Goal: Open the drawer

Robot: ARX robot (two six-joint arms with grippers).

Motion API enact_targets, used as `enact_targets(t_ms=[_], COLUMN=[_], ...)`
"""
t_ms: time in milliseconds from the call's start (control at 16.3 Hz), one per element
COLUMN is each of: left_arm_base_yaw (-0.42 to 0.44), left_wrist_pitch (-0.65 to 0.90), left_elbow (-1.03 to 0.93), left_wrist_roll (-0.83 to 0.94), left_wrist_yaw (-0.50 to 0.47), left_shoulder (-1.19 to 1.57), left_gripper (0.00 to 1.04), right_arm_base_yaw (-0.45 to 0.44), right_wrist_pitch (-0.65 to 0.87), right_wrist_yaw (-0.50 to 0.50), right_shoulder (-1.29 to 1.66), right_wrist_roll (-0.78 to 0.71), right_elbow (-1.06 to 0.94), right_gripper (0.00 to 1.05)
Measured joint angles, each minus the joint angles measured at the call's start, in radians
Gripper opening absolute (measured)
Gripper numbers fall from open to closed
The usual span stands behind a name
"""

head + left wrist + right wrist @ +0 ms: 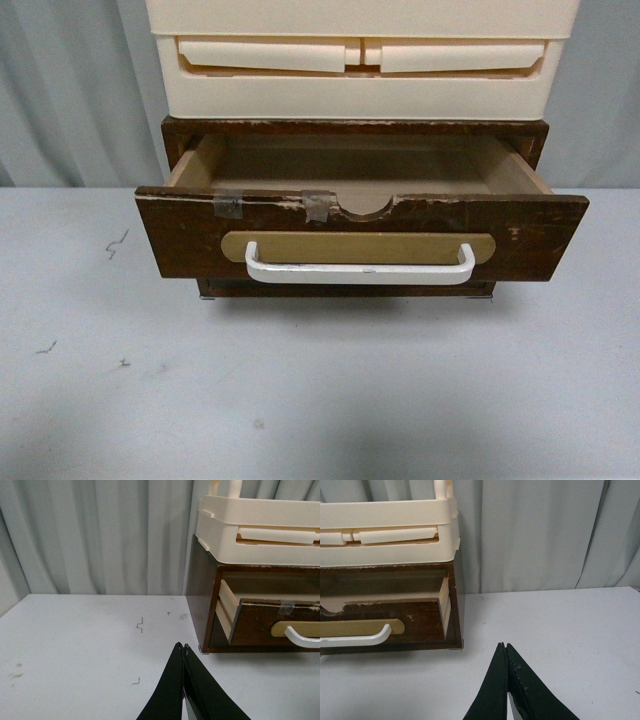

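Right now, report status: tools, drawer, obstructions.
Left tool shut, empty, off the drawer. Right tool same. Drawer pulled out, inside looks empty. Nothing blocking it.

The pale grey table [90,400] — scuffed with small dark marks — carries the dark wooden cabinet [200,595], its drawer [360,235] pulled open.

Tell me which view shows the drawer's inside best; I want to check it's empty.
The front view: it looks down into the open drawer, showing a bare interior. The left wrist view shows only its side and front corner, the right wrist view only the front and a side rail.
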Motion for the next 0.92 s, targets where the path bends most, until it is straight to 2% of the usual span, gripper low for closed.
enact_targets(t_ms=[184,306,429,673,796,918], left_arm_base_yaw=[0.000,0.000,0.000,0.000,0.000,0.000], left_wrist_pitch=[0.000,0.000,0.000,0.000,0.000,0.000], left_elbow=[0.000,0.000,0.000,0.000,0.000,0.000], left_wrist_roll=[0.000,0.000,0.000,0.000,0.000,0.000], left_wrist_yaw=[0.000,0.000,0.000,0.000,0.000,0.000], left_shoulder=[0.000,0.000,0.000,0.000,0.000,0.000], left_gripper=[0.03,0.16,0.28,0.59,0.70,0.84], right_arm_base_yaw=[0.000,0.000,0.000,0.000,0.000,0.000], right_wrist_pitch=[0.000,0.000,0.000,0.000,0.000,0.000], right_wrist_yaw=[0.000,0.000,0.000,0.000,0.000,0.000], right_shoulder=[0.000,0.000,0.000,0.000,0.000,0.000], right_wrist_roll=[0.000,-0.002,-0.002,-0.002,-0.002,-0.002], right_elbow=[0.000,0.000,0.000,0.000,0.000,0.000], right_gripper=[0.02,0.09,0.22,0.54,0.63,0.80])
